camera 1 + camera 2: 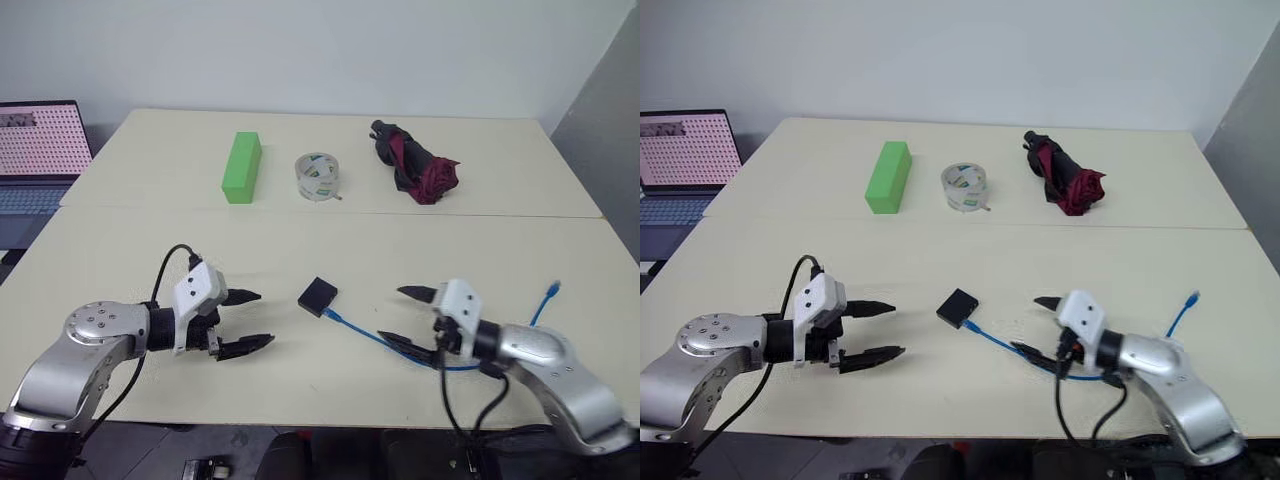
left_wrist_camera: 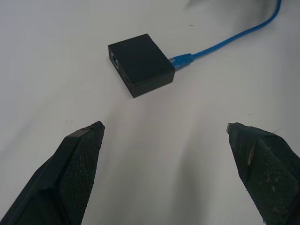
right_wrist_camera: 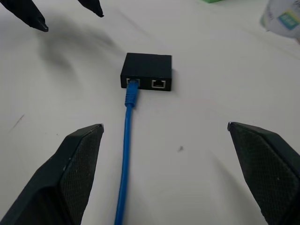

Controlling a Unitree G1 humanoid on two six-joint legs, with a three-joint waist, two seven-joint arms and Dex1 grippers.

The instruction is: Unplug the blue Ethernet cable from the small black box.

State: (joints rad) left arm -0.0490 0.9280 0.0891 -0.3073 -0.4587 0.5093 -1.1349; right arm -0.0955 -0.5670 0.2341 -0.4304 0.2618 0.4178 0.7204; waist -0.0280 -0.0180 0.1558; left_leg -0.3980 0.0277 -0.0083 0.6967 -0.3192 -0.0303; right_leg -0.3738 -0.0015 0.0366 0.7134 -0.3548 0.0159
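Cable and box lie on the counter (image 1: 120, 250) between the two hands: the small black box (image 1: 317, 296) sits just ahead of the left hand (image 1: 245, 322), and the blue Ethernet cable (image 3: 126, 154) (still plugged in) runs straight back from its port toward the right hand (image 1: 408, 317). Both hands stand wide and empty, the right one in line with the cord's long axis and so better placed for the plug.

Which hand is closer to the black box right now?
Left, slightly. The left hand hovers open just off the box's free side. The right hand is open a bit farther off on the plug side, over the blue cable.
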